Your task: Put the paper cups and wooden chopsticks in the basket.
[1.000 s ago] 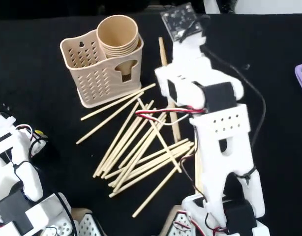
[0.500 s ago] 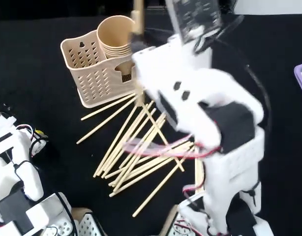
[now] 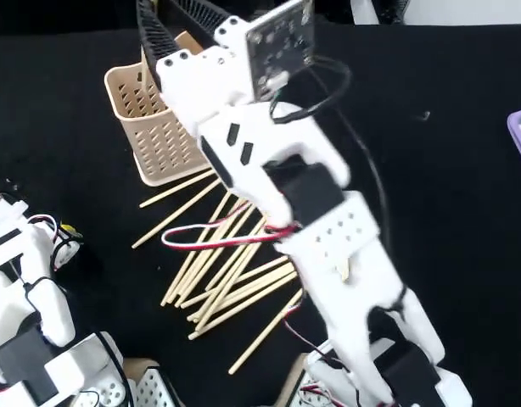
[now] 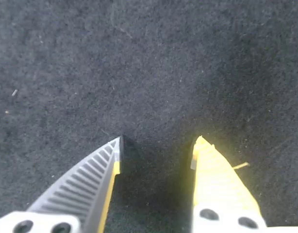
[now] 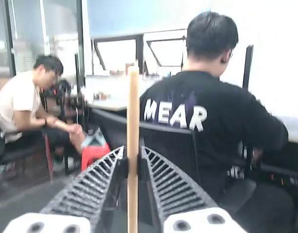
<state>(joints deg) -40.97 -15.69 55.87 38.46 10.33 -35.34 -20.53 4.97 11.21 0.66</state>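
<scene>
With the right gripper (image 5: 133,162) clamped on one chopstick (image 5: 133,111) and the left gripper (image 4: 157,145) agape and empty, I'd centre it over the far basket (image 3: 142,127) before releasing.

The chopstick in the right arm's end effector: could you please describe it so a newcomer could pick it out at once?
Find the basket on the black table; the right end effector is raised over it. The chopstick is clamped upright between its fingers, the one stick off the table, while the other chopsticks lie piled beside the basket.
</scene>
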